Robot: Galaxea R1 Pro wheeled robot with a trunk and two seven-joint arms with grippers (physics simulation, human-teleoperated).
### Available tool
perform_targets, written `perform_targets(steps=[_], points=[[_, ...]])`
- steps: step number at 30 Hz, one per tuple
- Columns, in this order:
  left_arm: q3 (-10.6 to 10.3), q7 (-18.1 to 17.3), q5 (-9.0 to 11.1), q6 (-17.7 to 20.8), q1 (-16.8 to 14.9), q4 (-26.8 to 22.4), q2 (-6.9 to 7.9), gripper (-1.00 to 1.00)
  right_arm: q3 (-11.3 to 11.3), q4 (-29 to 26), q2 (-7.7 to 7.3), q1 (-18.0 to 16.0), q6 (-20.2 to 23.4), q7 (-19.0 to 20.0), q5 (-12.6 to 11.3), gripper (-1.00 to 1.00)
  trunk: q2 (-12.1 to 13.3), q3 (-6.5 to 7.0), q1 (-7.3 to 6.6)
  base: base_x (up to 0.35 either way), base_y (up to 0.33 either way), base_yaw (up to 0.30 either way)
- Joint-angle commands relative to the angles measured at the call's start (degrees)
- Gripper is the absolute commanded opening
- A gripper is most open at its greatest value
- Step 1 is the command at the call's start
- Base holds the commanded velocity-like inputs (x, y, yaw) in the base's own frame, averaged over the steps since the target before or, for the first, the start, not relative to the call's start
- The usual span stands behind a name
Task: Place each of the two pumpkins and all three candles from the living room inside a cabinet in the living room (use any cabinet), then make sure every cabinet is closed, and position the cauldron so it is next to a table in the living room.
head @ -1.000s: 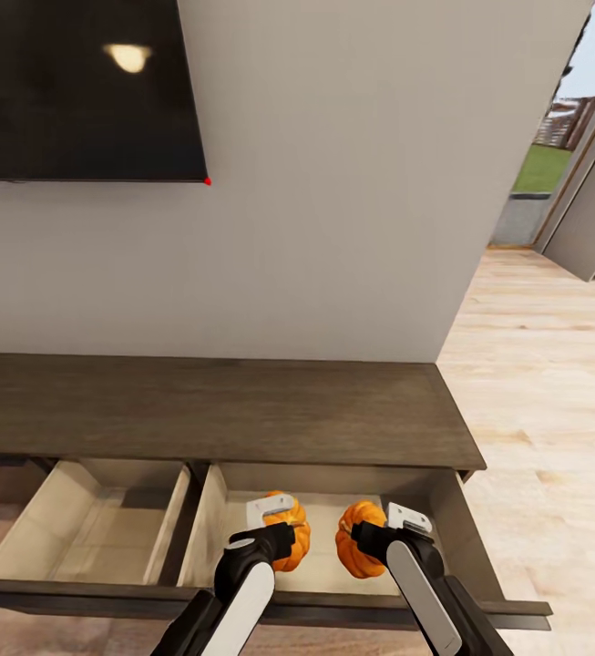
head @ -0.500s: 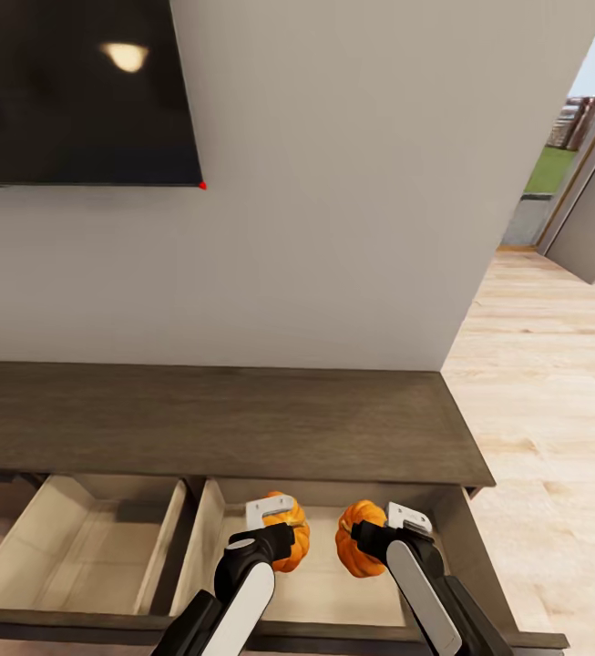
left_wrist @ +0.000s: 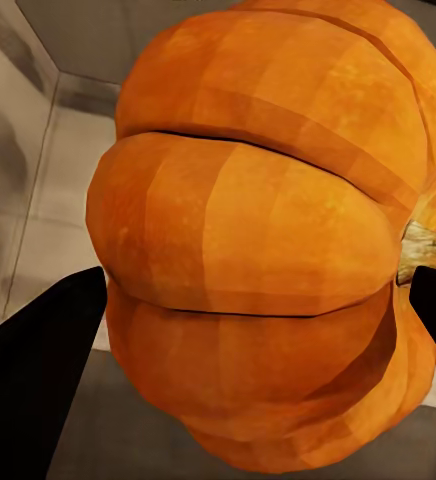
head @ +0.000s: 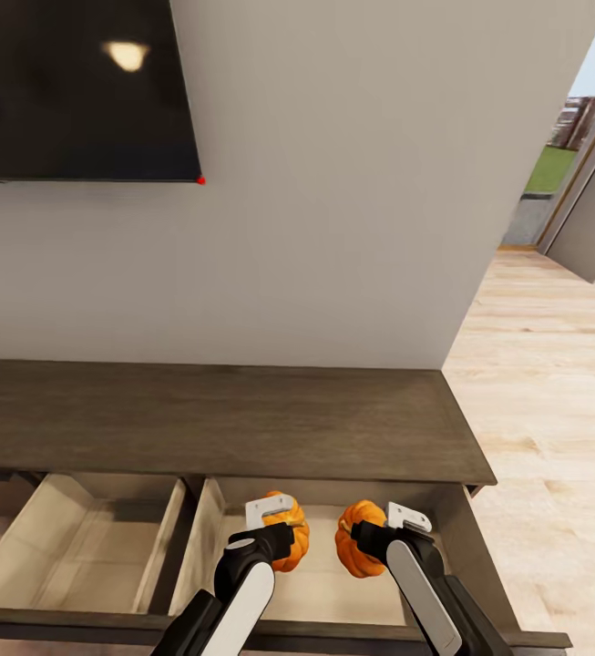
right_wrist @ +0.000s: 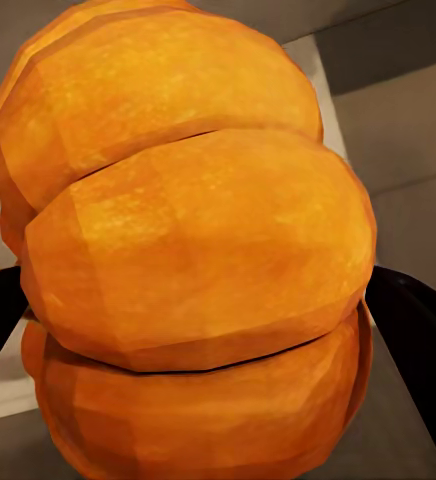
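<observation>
Two orange ribbed pumpkins hang over the open right drawer of the dark-brown cabinet (head: 242, 419). My left gripper (head: 283, 538) is shut on the left pumpkin (head: 292, 542), which looms large between dark fingers (left_wrist: 28, 370) in the left wrist view as a pumpkin (left_wrist: 258, 230) with its stem at one side. My right gripper (head: 370, 538) is shut on the right pumpkin (head: 352, 547); the right wrist view has this pumpkin (right_wrist: 188, 270) held close above the pale drawer floor. Candles, cauldron and table are out of view.
A second open drawer (head: 87, 547) with beige insides lies to the left. A dark TV screen (head: 78, 91) hangs on the grey wall above the cabinet. Light wood floor (head: 552, 410) stretches to the right toward an open door (head: 589, 219).
The head camera has shifted slightly, so the cabinet sits a little lower and more to the right in the picture. Both grippers hold their pumpkins in the same spot over the drawer.
</observation>
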Motion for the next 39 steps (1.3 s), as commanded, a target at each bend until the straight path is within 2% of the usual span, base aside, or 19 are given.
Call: perform_targets(steps=[1, 31, 34, 39], points=[[-0.1, 0.6, 0.3, 0.2, 0.0, -0.1, 0.01, -1.00, 0.1, 0.0, -0.01, 0.0, 0.1, -0.6, -0.5, -1.00, -0.4, -0.23, 0.21, 0.000, 0.000, 0.000], [-0.1, 0.6, 0.4, 0.3, 0.0, -0.1, 0.01, -1.00, 0.1, 0.0, -0.01, 0.0, 0.1, -0.7, -0.5, -1.00, -12.5, -5.61, 6.80, 0.000, 0.000, 0.000], [-0.3, 0.6, 0.4, 0.3, 0.0, -0.1, 0.01, -1.00, 0.1, 0.0, -0.01, 0.0, 0.1, -0.7, -0.5, -1.00, -12.5, -5.61, 6.80, 0.000, 0.000, 0.000], [-0.3, 0.6, 0.4, 0.3, 0.0, -0.1, 0.01, -1.00, 0.1, 0.0, -0.01, 0.0, 0.1, -0.7, -0.5, -1.00, -14.5, -6.51, 7.90, 0.000, 0.000, 0.000]])
